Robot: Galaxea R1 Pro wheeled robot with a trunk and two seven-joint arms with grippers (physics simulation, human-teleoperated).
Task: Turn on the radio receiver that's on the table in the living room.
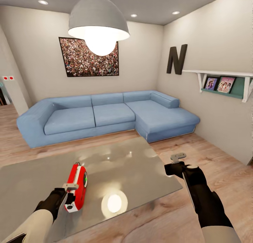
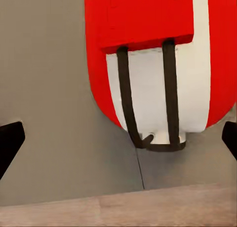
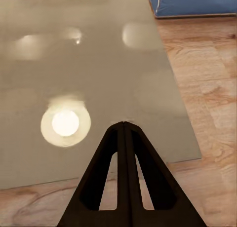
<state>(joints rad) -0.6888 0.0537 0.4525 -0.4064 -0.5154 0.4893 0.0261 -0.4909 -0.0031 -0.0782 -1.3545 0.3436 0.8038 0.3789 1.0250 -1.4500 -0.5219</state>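
Apparently lining up to press the switch, the left gripper (image 2: pixel 118 138) holds its jaws spread wide with the radio receiver (image 2: pixel 158 64) lying on the table (image 1: pixel 140 169) just ahead between them, while the right gripper (image 3: pixel 125 133) idles, jaws pressed together.

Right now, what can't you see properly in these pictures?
- The radio receiver's dial: the head view shows it edge-on and too small, and the left tool covers part of the radio's near end.
- Whether that tool touches the radio: unclear.
- The left tool's fingers, apart from the tips: cut off by the left wrist view's edges.
- The shelf pictures: too small to make out.
- The table's near left corner: hidden behind the left arm.
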